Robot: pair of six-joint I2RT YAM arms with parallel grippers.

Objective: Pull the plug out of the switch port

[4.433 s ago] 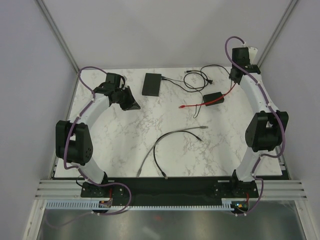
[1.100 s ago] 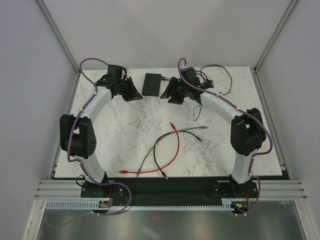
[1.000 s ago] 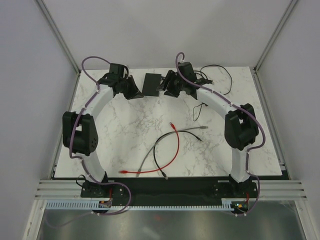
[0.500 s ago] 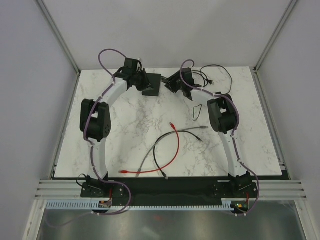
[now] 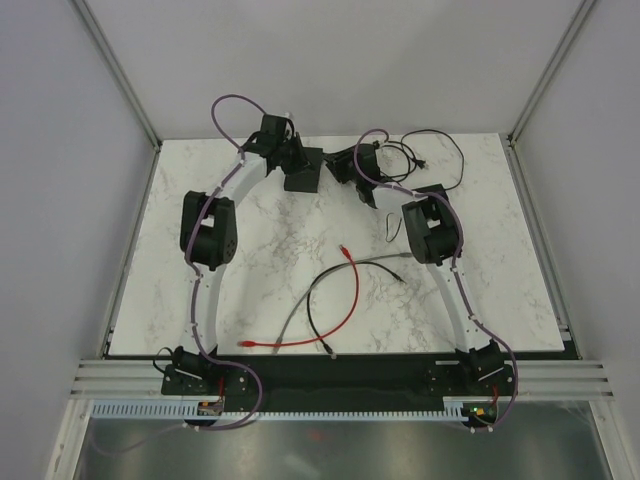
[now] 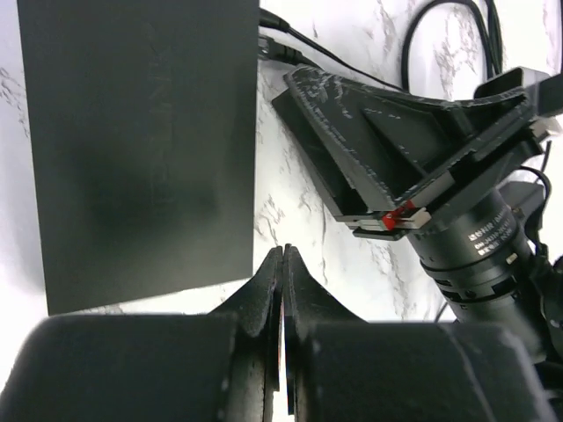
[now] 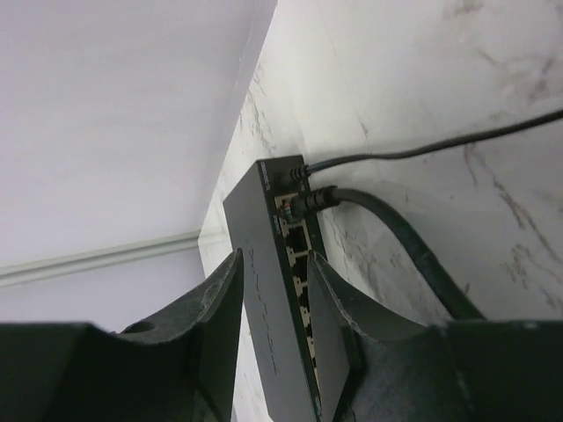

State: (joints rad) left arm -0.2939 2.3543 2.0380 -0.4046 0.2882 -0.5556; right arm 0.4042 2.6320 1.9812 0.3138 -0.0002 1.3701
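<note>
Switch (image 5: 305, 178) lies flat at 12 o'clock on the marble table (image 5: 480, 290), far middle, with its socket edge facing 3 o'clock in the overhead view. Plug (image 7: 306, 202) is seated in an end socket and its thick black cable (image 7: 396, 233) runs off toward 4 o'clock in the right wrist view. A thinner cord (image 7: 396, 151) enters the same end of the box just above it. Left gripper (image 6: 283, 255) has its fingers pressed together with nothing between them. Its tips sit just beside the switch's near corner, and the box fills 10 to 11 o'clock of its wrist view. Overhead, it overlaps the switch's far left corner. Right gripper (image 7: 275, 257) is at the switch's 3 o'clock, jaws apart, nothing clamped. In its own view the row of sockets stands in the gap between the fingers, with the plug at 12 o'clock just past the fingertips. Whether either finger touches the box cannot be told. Red cable (image 5: 357, 290) lies loose at mid-table, well apart from the switch.
</note>
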